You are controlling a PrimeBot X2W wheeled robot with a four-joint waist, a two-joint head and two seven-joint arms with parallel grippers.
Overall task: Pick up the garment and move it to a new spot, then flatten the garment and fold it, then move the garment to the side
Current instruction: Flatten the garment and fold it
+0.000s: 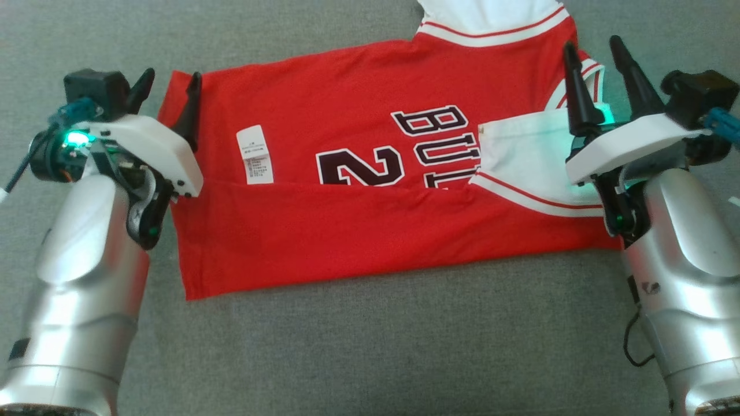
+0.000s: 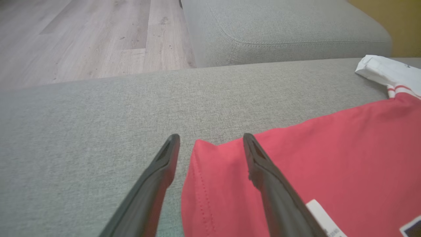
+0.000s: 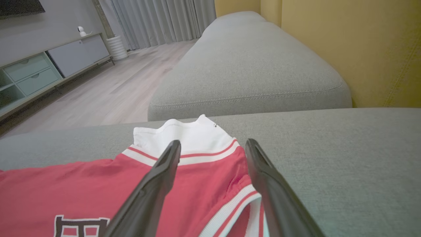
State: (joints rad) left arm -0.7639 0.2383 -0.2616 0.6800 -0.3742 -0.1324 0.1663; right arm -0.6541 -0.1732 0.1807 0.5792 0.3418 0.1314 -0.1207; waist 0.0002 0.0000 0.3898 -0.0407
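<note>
**Clerk:** State the position of the garment (image 1: 358, 115).

**Inspector:** The garment, a red jersey, lies spread out with the grey sofa seat (image 1: 370, 346) beneath it and showing past its left, near and right edges. Its near portion (image 1: 347, 231) is folded up over the body. That fold's edge cuts across the bottom of the dark lettering (image 1: 404, 150) and runs just below the white care label (image 1: 254, 155). A white piece with red stripes (image 1: 491, 14) projects from the garment's far right end. A second white, red-striped panel (image 1: 520, 162) lies on its right part.

**Clerk:** Left gripper (image 1: 172, 78)?

**Inspector:** Released, with its fingers spread and nothing between them. It stands at the garment's far left corner. In the left wrist view, the left gripper (image 2: 211, 136) straddles that corner, with one finger over bare seat outside the garment's hem and the other over red cloth. I cannot tell whether it touches the cloth.

**Clerk:** Right gripper (image 1: 592, 43)?

**Inspector:** Also released and holding nothing. It is at the garment's right end. In the right wrist view, the right gripper (image 3: 213, 142) has one finger over the red cloth. The other runs along the garment's white-trimmed edge.

**Clerk:** Surroundings?

**Inspector:** Beyond the garment's far side are a second grey cushion (image 3: 250, 72), a wooden floor (image 3: 115, 85) and a yellow sofa back.
</note>
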